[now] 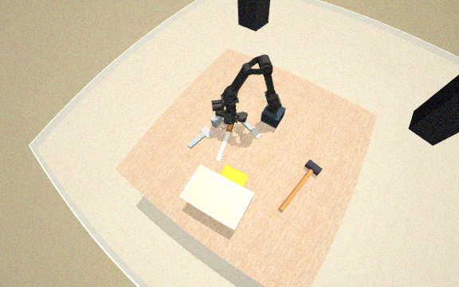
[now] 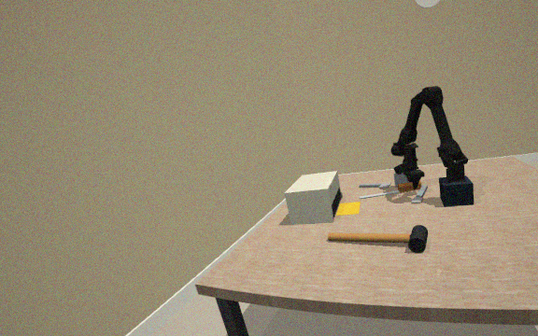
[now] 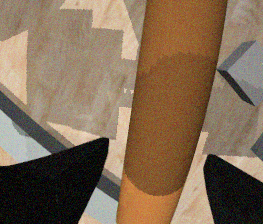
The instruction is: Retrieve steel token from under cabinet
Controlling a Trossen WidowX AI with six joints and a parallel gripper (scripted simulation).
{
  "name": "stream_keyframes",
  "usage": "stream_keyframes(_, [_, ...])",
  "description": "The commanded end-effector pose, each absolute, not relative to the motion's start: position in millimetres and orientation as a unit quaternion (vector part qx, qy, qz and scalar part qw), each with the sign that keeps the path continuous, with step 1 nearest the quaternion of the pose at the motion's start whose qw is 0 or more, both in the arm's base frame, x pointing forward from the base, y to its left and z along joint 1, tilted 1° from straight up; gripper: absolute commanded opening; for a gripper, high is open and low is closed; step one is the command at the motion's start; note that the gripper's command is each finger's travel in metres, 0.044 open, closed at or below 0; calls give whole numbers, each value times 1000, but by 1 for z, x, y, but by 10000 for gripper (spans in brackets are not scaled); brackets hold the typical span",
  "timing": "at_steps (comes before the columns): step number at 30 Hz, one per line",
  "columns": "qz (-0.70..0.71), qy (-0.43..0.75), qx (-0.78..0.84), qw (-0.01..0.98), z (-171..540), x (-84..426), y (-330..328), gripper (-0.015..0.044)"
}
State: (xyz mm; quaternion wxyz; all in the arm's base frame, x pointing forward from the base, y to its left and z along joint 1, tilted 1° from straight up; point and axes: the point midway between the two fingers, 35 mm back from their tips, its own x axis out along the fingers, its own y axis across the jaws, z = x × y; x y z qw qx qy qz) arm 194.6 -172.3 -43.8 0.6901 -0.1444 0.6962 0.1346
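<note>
The white cabinet (image 1: 217, 195) (image 2: 310, 201) stands with the yellow marked area (image 1: 234, 175) (image 2: 348, 208) in front of it. The steel token does not show in any view. A long thin tool has a pale blade (image 1: 222, 150) (image 2: 377, 194) and an orange-brown handle (image 1: 229, 127) (image 2: 404, 187) (image 3: 169, 100). Its blade points toward the cabinet, with its tip short of it. My gripper (image 1: 231, 122) (image 2: 414, 185) (image 3: 158, 153) is low over the handle and open; in the wrist view its fingers stand apart on either side of the handle, with gaps.
A pale bar (image 1: 252, 129) (image 2: 419, 194) (image 3: 12, 117) lies close to the handle, on the arm base's side. A grey wide-ended tool (image 1: 198, 139) (image 2: 375, 186) and a grey block (image 1: 216, 121) (image 2: 400, 179) lie nearby. A mallet (image 1: 296, 190) (image 2: 369, 237) lies off to the side.
</note>
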Motion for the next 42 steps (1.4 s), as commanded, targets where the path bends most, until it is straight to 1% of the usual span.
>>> stream_keyframes(1, [135, 696, -144, 690, -45, 194, -172, 270])
stream_keyframes(9, [134, 696, -143, 690, -48, 190, -173, 270])
stream_keyframes(32, [131, 694, -147, 693, -45, 194, -175, 116])
stream_keyframes(36, [131, 694, -147, 693, -45, 194, -175, 11])
stream_keyframes(37, [131, 694, -147, 693, -45, 194, -175, 0])
stream_keyframes(42, [133, 694, -148, 692, -45, 197, -173, 0])
